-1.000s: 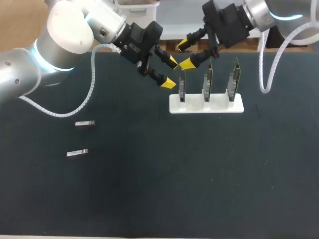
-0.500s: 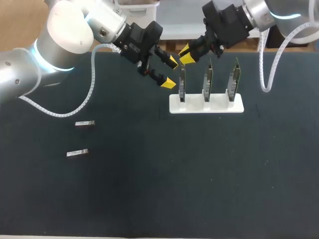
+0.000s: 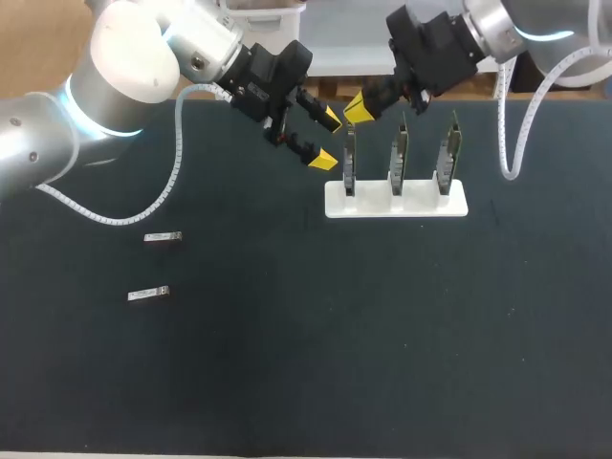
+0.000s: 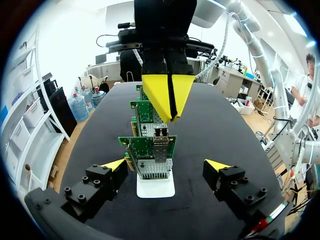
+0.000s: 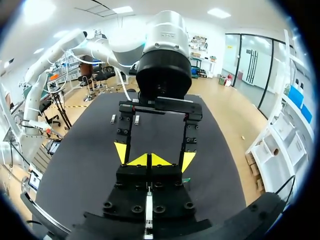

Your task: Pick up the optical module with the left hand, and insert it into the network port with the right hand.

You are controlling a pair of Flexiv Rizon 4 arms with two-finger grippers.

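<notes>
Two small silver optical modules [image 3: 163,237] [image 3: 149,294] lie on the dark mat at the left, far from both grippers; the right wrist view shows them [image 5: 113,119] [image 5: 136,119] beyond my left gripper. A white stand [image 3: 397,199] carries three upright green network cards, the leftmost [image 3: 350,158] with its port [image 4: 161,145] facing my left gripper. My left gripper [image 3: 326,140] [image 4: 165,165] is open, level with that card, its tips either side. My right gripper [image 3: 359,108] [image 5: 150,160] is shut just above the same card, nothing visible between its tips.
The two grippers face each other closely over the stand's left end, the right one's yellow tips [image 4: 168,95] hanging above the row of cards. The black mat [image 3: 316,335] stretches bare toward the front. A white bin [image 3: 268,11] sits beyond the back edge.
My right gripper's fingers have closed from wide apart to shut, and it has sunk slightly. The left arm and the modules have not moved.
</notes>
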